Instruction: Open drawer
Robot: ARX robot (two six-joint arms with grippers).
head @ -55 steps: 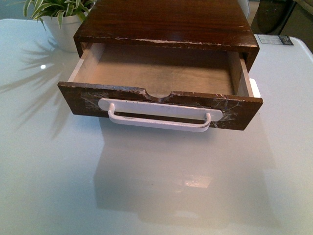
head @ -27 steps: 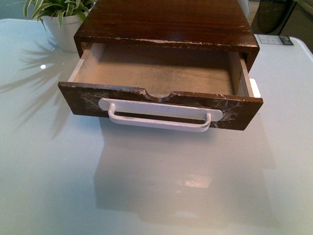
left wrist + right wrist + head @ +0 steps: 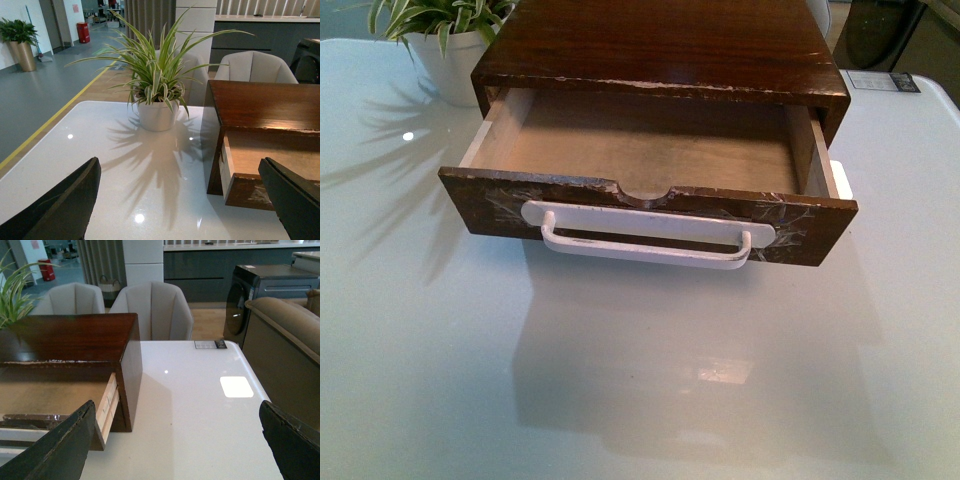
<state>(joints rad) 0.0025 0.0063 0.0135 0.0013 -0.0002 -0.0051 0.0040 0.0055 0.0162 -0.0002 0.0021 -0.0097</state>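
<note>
The drawer is seen pulled well out of its cabinet, pale interior exposed. Both arms' fingers are spread, nothing held. Risk: pulled further, drawer could drop onto the surface.

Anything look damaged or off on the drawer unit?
Cosmetic wear only. The dark brown wooden drawer is pulled out, and its front shows whitish scuffs around the wide white bar handle, with chipped finish along its top edge. The cabinet top's front edge is chipped too. The pale interior is empty; nothing spilled.
</note>
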